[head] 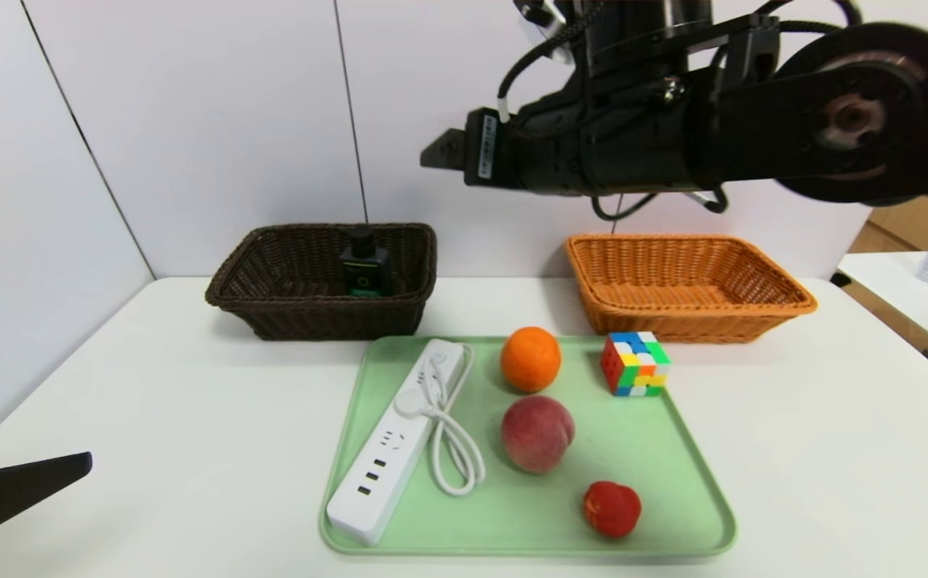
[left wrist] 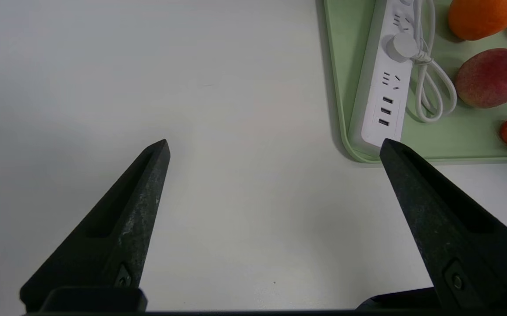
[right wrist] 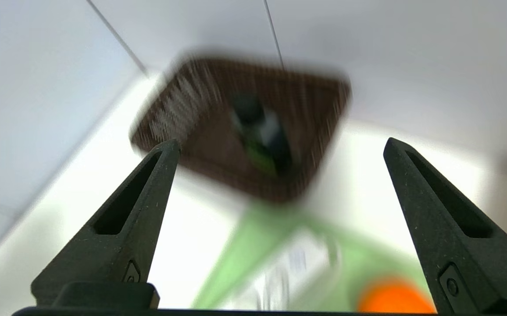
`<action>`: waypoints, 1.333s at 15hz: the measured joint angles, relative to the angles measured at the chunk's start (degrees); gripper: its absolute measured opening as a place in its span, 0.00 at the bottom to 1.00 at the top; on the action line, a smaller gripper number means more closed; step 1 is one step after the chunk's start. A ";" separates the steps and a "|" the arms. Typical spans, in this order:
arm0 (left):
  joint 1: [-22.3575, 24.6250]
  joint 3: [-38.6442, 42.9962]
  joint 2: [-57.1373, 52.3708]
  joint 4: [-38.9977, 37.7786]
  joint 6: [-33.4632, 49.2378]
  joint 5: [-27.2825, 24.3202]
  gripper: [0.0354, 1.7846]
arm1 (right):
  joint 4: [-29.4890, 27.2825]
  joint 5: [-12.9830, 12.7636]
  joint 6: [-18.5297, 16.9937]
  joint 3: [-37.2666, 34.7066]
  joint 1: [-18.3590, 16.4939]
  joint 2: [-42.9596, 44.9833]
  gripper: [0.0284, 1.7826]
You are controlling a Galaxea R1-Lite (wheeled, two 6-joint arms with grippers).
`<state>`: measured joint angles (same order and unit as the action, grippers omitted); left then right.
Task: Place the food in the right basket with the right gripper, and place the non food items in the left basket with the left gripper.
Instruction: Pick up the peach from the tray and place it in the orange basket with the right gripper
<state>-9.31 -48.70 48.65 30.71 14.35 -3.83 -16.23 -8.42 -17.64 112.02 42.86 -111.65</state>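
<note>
Two baskets are sitting along the far edge of the desk [head: 833, 449], one dark brown, one orange. The brown basket [head: 271, 301], toward the far left, is holding a single dark bottle [head: 365, 265] with a green label, standing upright against its back wall. The orange basket [head: 753, 309], toward the far right, is showing only its woven floor.

One green tray [head: 657, 449] is lying at the middle of the near edge, carrying five things: one white power strip [head: 388, 461] with its cord [head: 454, 433] looped beside it along the tray's left side, one orange [head: 530, 359] near the tray's far edge, one peach [head: 537, 433] at its middle, one small red fruit [head: 612, 508] toward its near right corner, and one puzzle cube [head: 634, 364] at its far right corner, just in front of the orange basket.

The right gripper [right wrist: 280, 145] is hanging high over the far edge, between the two baskets, its fingers spread wide and holding nothing. The left gripper [left wrist: 275, 147] is hanging well above the near left part of the desk, just beside the tray's near left corner, its fingers also spread wide with nothing between them.
</note>
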 joint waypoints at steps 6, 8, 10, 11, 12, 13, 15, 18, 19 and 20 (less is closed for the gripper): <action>0.00 0.06 -0.01 -0.26 0.54 -1.27 0.94 | -39.72 -1.77 -14.60 -0.04 0.18 3.99 0.93; 0.00 0.59 -0.10 -0.21 0.50 -1.82 0.94 | -46.68 -0.80 -16.81 -0.04 0.18 2.89 0.94; 0.00 0.77 -0.09 -0.12 0.45 -2.97 0.94 | -47.97 1.15 -19.15 -0.04 0.18 1.10 0.94; 0.00 0.77 -0.01 -0.15 0.41 -3.04 0.94 | -48.04 1.49 -19.46 -0.04 0.11 0.05 0.95; -0.02 0.77 0.05 -0.12 0.45 -3.06 0.94 | -47.93 1.56 -19.54 -0.04 0.05 -1.00 0.95; -0.07 0.77 0.13 -0.12 0.41 -3.08 0.94 | -47.75 1.60 -19.57 -0.04 0.02 -2.13 0.95; -0.07 0.96 0.21 0.00 0.39 -3.08 0.94 | -47.63 1.68 -19.63 -0.04 0.13 -4.28 0.95; -0.09 1.88 0.21 -0.15 0.41 -3.06 0.94 | -46.89 1.68 -19.61 -0.04 0.24 -6.68 0.95; -0.09 2.16 0.21 -0.17 0.37 -3.11 0.94 | -46.62 1.65 -19.57 -0.04 0.24 -7.34 0.95; -0.09 2.38 0.21 -0.17 0.32 -3.19 0.94 | -46.51 1.62 -19.54 -0.02 0.24 -7.97 0.95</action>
<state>-9.40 -46.32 48.86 30.54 14.67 -7.02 -62.73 -6.80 -37.18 111.99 43.11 -119.63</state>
